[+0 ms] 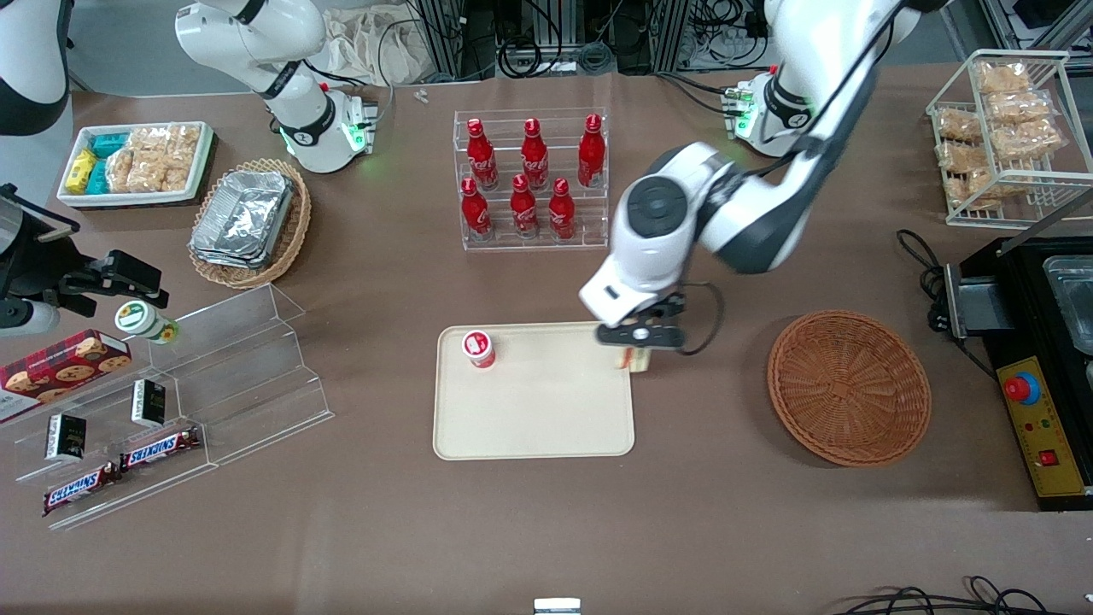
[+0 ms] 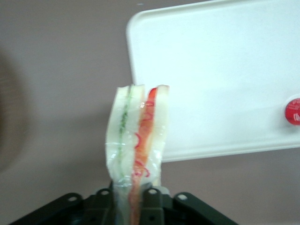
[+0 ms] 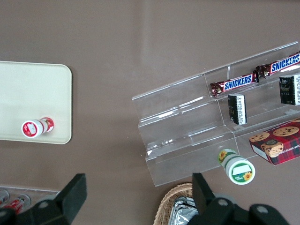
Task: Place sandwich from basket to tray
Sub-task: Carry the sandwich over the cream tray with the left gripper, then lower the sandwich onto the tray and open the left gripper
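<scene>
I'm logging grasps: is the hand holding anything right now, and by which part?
Yes. The hand, over the tray's edge nearest the basket, grips the sandwich by one end; its striped cut edge points away from the fingers.

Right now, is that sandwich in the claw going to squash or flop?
Probably soft: the claw pinches the sandwich at one end, and its clear wrap looks crinkled. It hangs over the tray's edge without drooping, so likely light.
</scene>
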